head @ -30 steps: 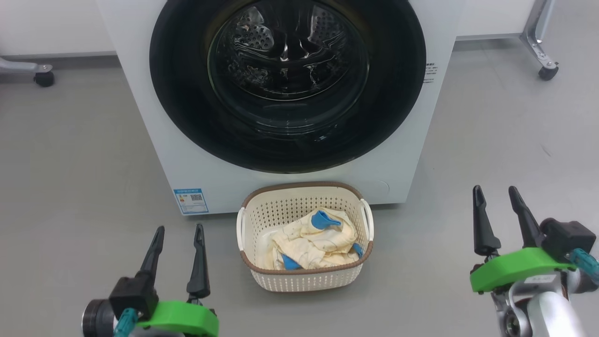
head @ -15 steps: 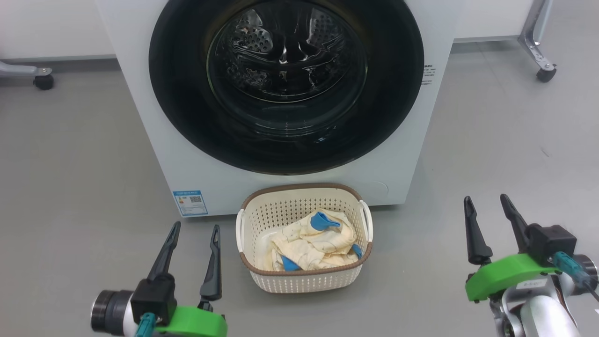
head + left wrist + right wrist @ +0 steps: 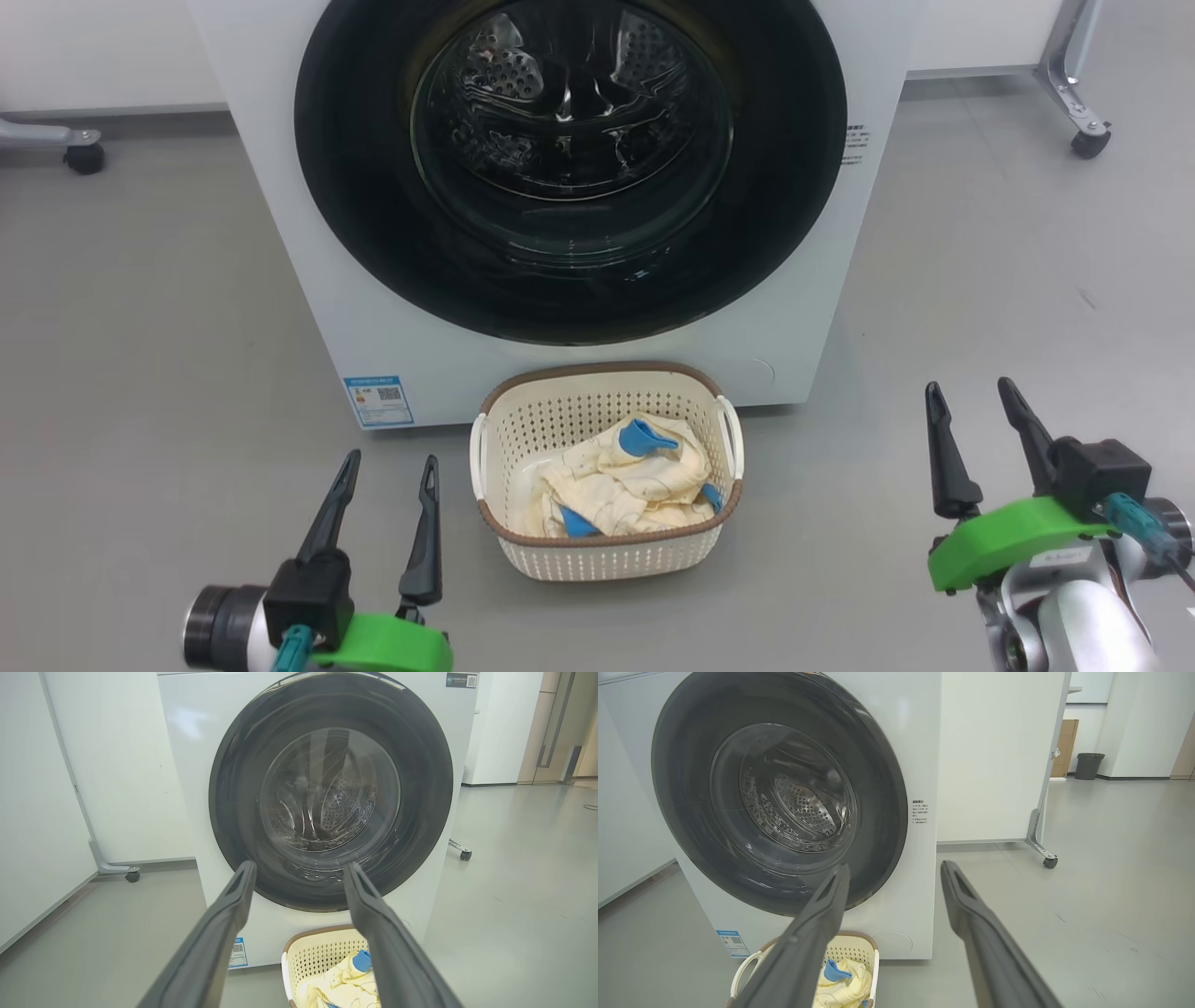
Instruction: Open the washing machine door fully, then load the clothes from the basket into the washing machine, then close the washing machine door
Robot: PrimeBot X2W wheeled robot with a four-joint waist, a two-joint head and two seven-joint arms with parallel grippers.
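My left claw [image 3: 392,457] and right claw [image 3: 968,384] hang apart, empty, flanking the basket [image 3: 607,371], since the washing machine door [image 3: 355,187] needs opening first.

Bright, even light falls from overhead, and shadows are faint: only a soft dark edge around the small cream perforated plastic basket [image 3: 607,555] on the matte grey floor [image 3: 140,327]. Ahead of the jaws, the big round door with glossy black rim and clear glass bowl [image 3: 569,140] carries white streaks of glare. The head view is sharp. In the wrist views, the left gripper [image 3: 300,868] and right gripper [image 3: 895,865] look soft near the lens, and the white wall panels [image 3: 117,765] lean at the borders.
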